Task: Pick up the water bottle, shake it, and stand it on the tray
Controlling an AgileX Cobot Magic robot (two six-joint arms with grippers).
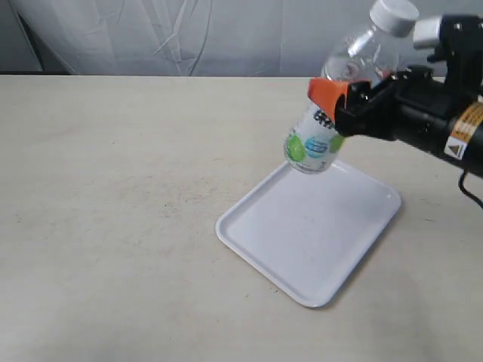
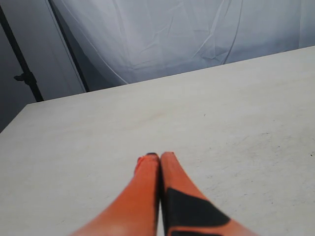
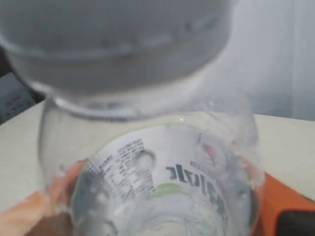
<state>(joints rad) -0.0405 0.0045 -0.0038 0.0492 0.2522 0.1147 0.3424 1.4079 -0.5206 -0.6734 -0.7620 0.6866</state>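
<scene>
Water bottle [image 1: 313, 139]: clear, white cap, lime-print label. It is held in the air and tilted, with the cap high and the base low over the far edge of the tray [image 1: 302, 226].

Tray: white, flat on the worktop [image 1: 113, 188].

Right gripper [image 1: 339, 89]: orange jaws clamped on the bottle's middle, one on either side in the right wrist view.

Left gripper [image 2: 160, 158]: jaws pressed together, holding nothing, over bare worktop.

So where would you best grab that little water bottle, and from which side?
Around its straight-walled middle, from the side, as the right gripper holds it now. The water bottle is evenly round there; higher up it narrows toward the cap, where fingers would likely slip.
</scene>
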